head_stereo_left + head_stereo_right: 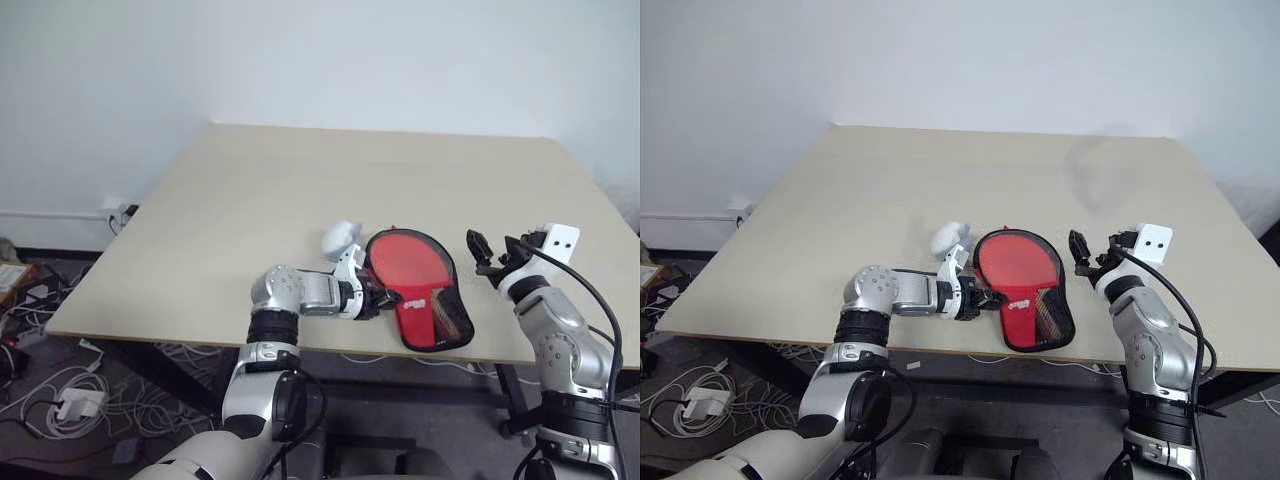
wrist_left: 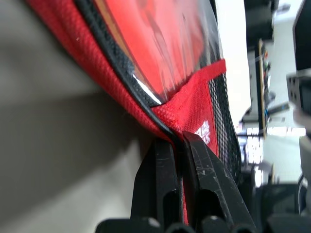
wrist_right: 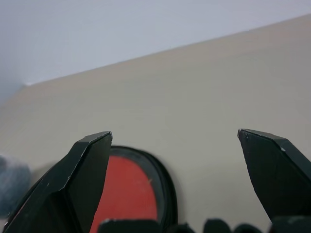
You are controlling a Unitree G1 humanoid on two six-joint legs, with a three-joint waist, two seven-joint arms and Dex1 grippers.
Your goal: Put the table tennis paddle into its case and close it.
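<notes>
The case (image 1: 432,318) lies flat near the table's front edge, red with a black rim and a black mesh pocket at its near end. The round red face of the table tennis paddle (image 1: 404,261) shows inside the rim at the far end; its handle is hidden under the pocket part. My left gripper (image 1: 384,296) comes in from the left and is shut on the case's black zipper rim (image 2: 146,104). My right gripper (image 1: 494,256) hovers open just to the right of the case, holding nothing, with the case's far end (image 3: 129,191) low between its fingers.
The beige table (image 1: 300,190) stretches far behind and to the left of the case. A pale rounded lump (image 1: 340,237) sits just behind my left wrist. The front edge (image 1: 200,342) runs close under the case. Cables (image 1: 70,400) lie on the floor at the left.
</notes>
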